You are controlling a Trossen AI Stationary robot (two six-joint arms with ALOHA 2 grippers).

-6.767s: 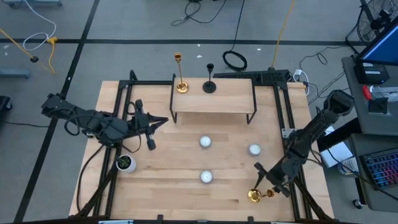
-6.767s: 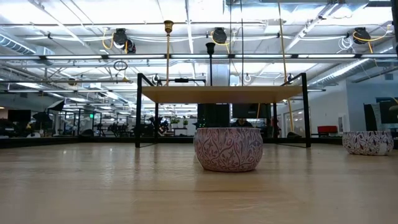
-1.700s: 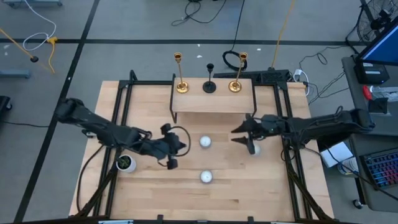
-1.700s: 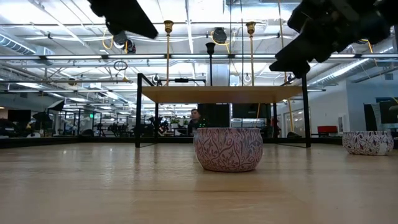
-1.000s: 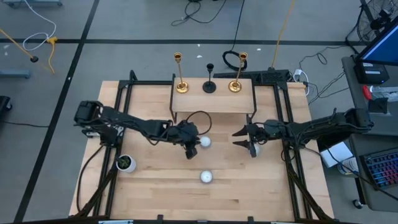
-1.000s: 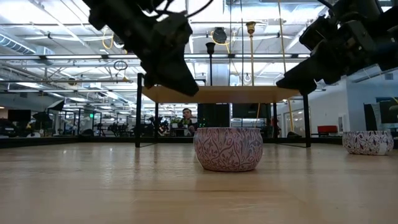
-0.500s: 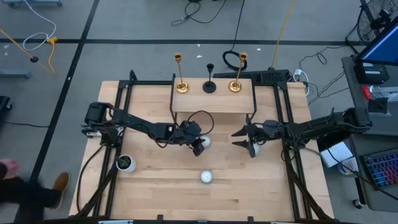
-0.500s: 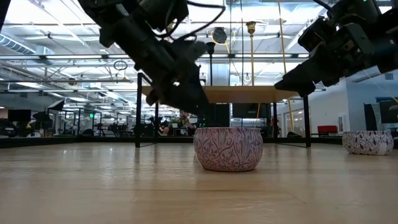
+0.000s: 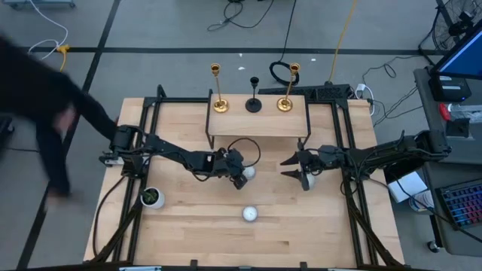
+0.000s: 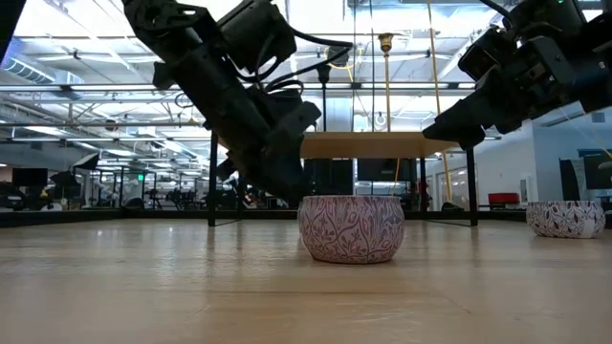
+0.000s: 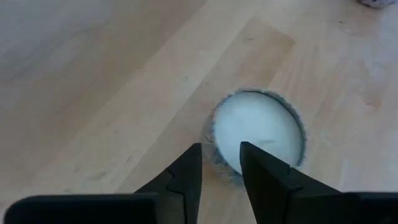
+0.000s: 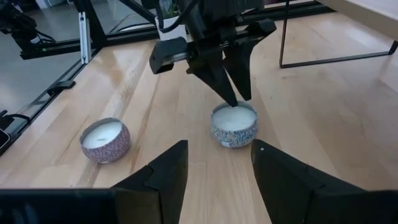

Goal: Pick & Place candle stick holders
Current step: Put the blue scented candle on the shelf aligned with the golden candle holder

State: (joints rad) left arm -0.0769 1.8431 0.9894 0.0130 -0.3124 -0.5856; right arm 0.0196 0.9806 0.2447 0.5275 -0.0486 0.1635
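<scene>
Two gold candlesticks (image 9: pixel 219 104) (image 9: pixel 285 103) and a shorter black one (image 9: pixel 254 104) stand on their round bases on the wooden shelf (image 9: pixel 257 125) at the table's far side. My left gripper (image 9: pixel 242 175) reaches down to the middle white candle (image 9: pixel 249 172). Its fingers (image 11: pixel 186 174) are a little apart, one outside the tin's rim (image 11: pixel 210 146) and one over the wax. My right gripper (image 9: pixel 290 167) is open and empty above the table, just left of the right candle (image 9: pixel 308 181). My left gripper comes at the middle candle from above, slanting down, and straddles the tin's rim (image 12: pixel 231 107) on the side toward the table's left. I cannot tell whether the fingers touch the rim. The candle sits flat on the table.
A third candle (image 9: pixel 249 214) sits nearer the front edge. A small white pot with a plant (image 9: pixel 153 197) stands at the left. A person in dark clothes (image 9: pixel 45 105) moves beside the table's left side. Black frame rails run along both sides.
My left gripper has gone toward the table's right and come down onto the middle candle, its fingers tipping more steeply down. My right gripper has moved toward the table's far side, open. A person has come into view beside the table's left side.
</scene>
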